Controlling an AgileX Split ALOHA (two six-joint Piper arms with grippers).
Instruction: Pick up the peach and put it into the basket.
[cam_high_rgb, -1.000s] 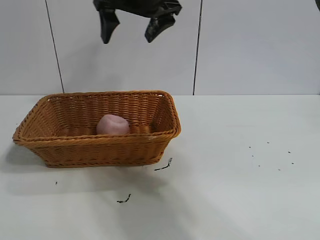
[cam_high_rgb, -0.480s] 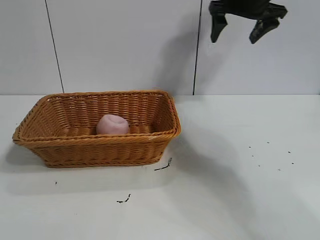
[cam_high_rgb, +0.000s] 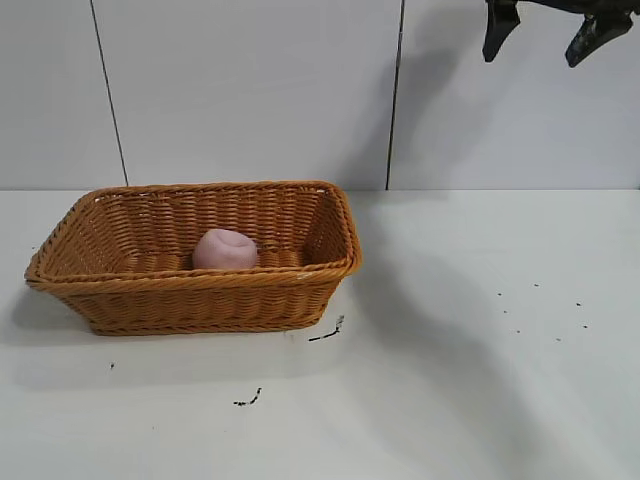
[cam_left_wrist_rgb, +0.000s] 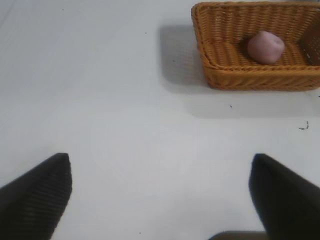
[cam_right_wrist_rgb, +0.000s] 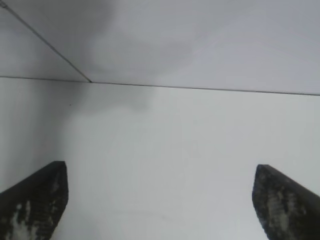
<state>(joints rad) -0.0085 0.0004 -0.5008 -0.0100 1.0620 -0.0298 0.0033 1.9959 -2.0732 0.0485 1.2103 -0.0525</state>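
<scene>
Peach (cam_high_rgb: 225, 249) lay inside basket (cam_high_rgb: 200, 292), on its floor; placement step looked done. Right gripper (cam_high_rgb: 545, 38) hung high, jaws spread wide, empty; peach and basket sat well below it, off toward left arm's side. Left gripper (cam_left_wrist_rgb: 160, 200) parked, spread wide, empty, basket well ahead of it. Next move likely just parking right arm.

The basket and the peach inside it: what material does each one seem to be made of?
The basket: woven wicker, orange-brown; the visible strands and the thick braided rim show it. The peach: pale pink, smooth and matte with a faint crease; it looks like a foam or soft plastic model, though the pictures cannot settle this.
</scene>
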